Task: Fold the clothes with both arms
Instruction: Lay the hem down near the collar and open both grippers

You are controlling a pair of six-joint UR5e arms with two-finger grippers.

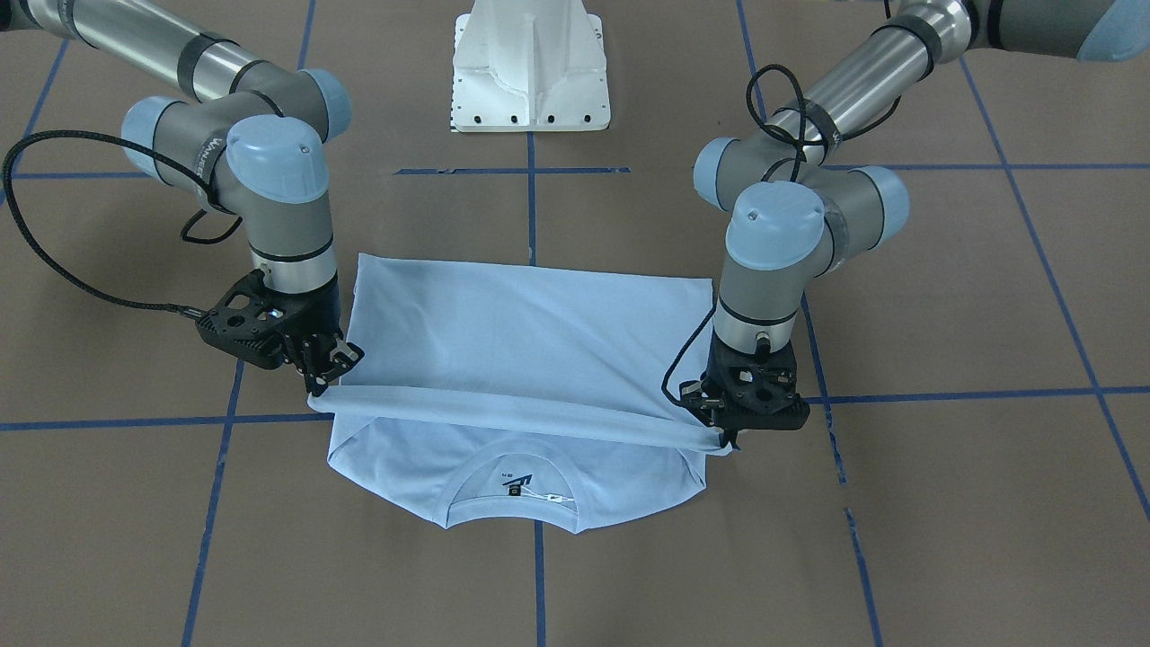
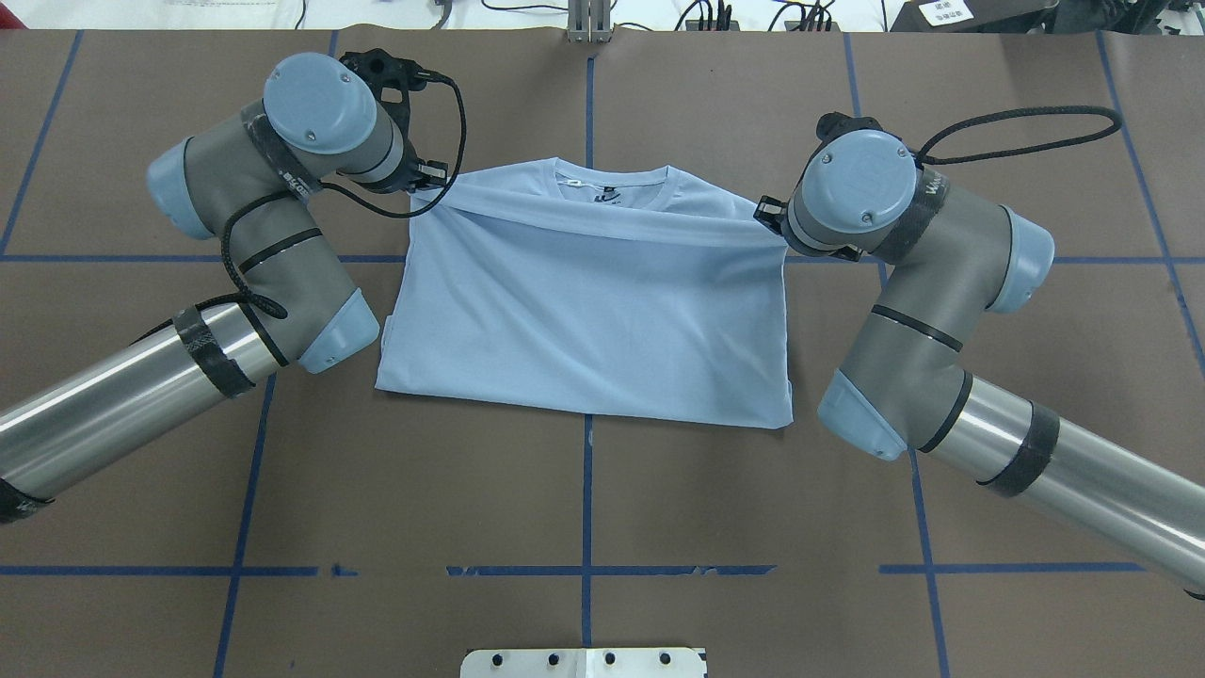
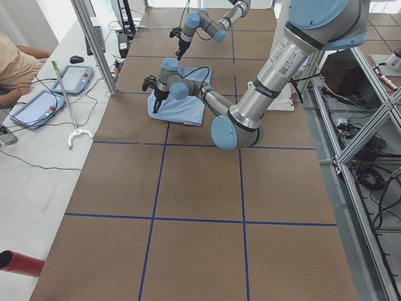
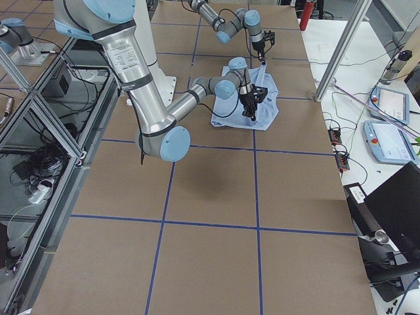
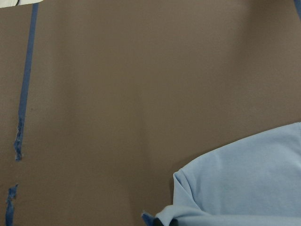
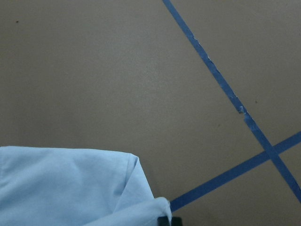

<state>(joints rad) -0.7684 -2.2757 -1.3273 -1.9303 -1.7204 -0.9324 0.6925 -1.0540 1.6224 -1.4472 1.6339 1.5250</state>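
Observation:
The light blue T-shirt (image 1: 530, 332) lies on the brown table, its lower part doubled over toward the round neck (image 1: 512, 481), where the inner label shows. The chest print is hidden. My left gripper (image 1: 726, 440) and my right gripper (image 1: 316, 386) are each shut on one end of the shirt's leading edge, which stretches taut between them just above the shoulders. In the overhead view the shirt (image 2: 593, 311) lies between the left gripper (image 2: 431, 188) and the right gripper (image 2: 767, 218). Pinched cloth shows in the left wrist view (image 5: 244, 183) and the right wrist view (image 6: 70, 183).
The white pedestal base (image 1: 530, 72) stands behind the shirt on the robot's side. Blue tape lines (image 1: 539, 575) grid the brown table. An operators' bench with tablets (image 3: 37, 103) runs along the far table edge.

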